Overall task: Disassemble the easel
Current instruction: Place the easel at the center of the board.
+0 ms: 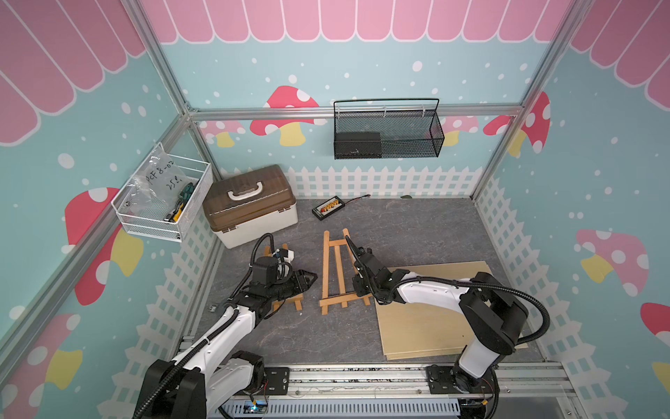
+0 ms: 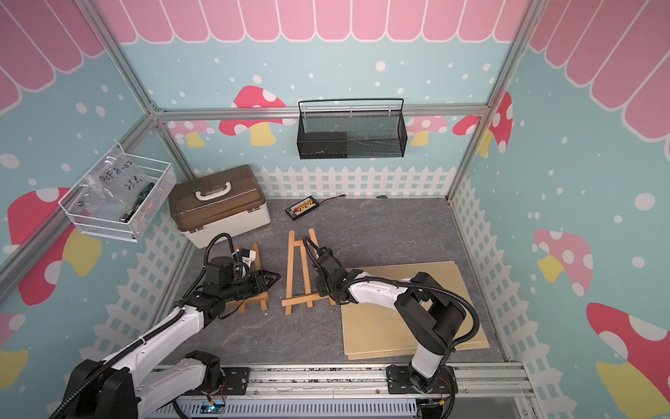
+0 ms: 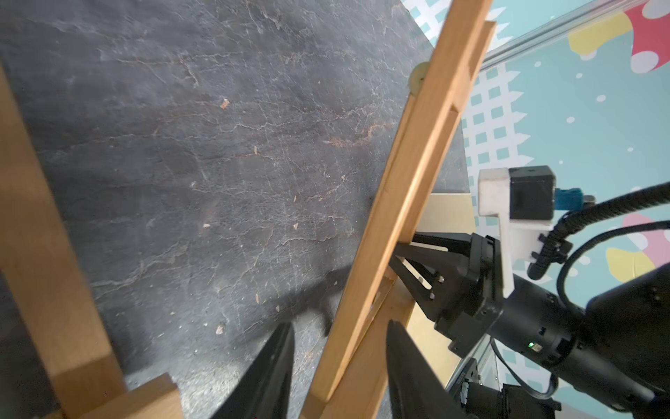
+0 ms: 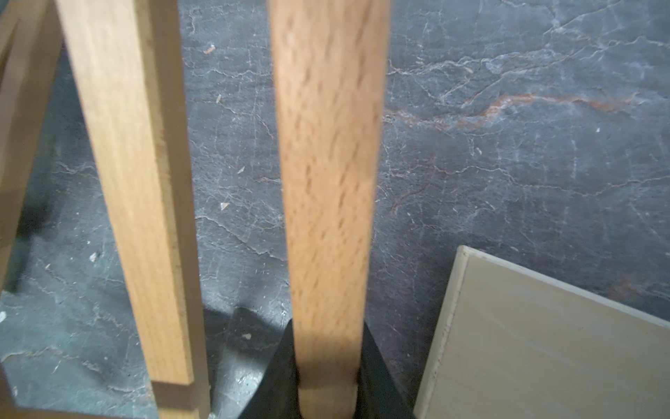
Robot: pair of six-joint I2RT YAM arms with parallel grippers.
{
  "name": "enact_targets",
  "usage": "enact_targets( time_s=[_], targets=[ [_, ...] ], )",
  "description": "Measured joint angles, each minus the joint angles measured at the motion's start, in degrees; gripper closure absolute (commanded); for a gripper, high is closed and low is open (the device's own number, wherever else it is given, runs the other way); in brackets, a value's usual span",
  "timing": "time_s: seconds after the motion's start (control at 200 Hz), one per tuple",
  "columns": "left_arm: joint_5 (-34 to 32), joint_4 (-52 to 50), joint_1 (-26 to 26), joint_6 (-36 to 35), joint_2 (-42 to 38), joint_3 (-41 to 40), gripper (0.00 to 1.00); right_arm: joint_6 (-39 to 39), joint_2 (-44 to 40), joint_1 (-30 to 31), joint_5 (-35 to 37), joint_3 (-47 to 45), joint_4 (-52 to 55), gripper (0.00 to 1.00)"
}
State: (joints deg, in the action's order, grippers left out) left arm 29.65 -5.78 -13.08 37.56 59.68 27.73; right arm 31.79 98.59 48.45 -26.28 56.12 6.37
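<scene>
Centrally, the small wooden easel (image 1: 339, 270) sits on the slate tabletop (image 1: 417, 232). The right gripper (image 4: 326, 381) pinches one easel leg (image 4: 326, 181), apparently to anchor the frame. The left gripper (image 3: 340, 324), fingers spread, is just short of another upright (image 3: 417, 163), probably poised to grip and pull it free.

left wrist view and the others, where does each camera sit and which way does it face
Top views: high above the arm bases, looking down at the tabletop; left arm, right arm and easel show in both.
Left wrist: on the left arm, looking along the open left gripper just short of the easel's edge; right gripper beyond.
Right wrist: on the right arm, looking past the right gripper, shut on an easel leg, at tabletop and plywood sheet.
Shared: both wrist views see the easel.
</scene>
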Motion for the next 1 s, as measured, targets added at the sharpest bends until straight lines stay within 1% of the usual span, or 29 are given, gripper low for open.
enact_targets(
  time_s=[0.11,0.44,0.76,1.001],
  targets=[
    [-0.5,-2.6,0.5,-1.2,-0.8,0.8,0.39,0.4,3.3,0.0,0.2,3.8,2.5,0.82],
    [-0.7,-6.6,1.8,-3.1,-1.1,2.6,0.36,1.6,10.8,0.0,-0.2,13.2,8.9,0.80],
    [-0.7,-7.7,2.4,-4.4,0.1,4.0,0.34,2.0,12.0,0.0,-0.3,15.2,11.2,0.75],
    [-0.7,-7.7,2.5,-4.9,2.4,5.4,0.34,3.1,13.7,0.0,-0.3,15.5,10.2,0.73]
  ],
)
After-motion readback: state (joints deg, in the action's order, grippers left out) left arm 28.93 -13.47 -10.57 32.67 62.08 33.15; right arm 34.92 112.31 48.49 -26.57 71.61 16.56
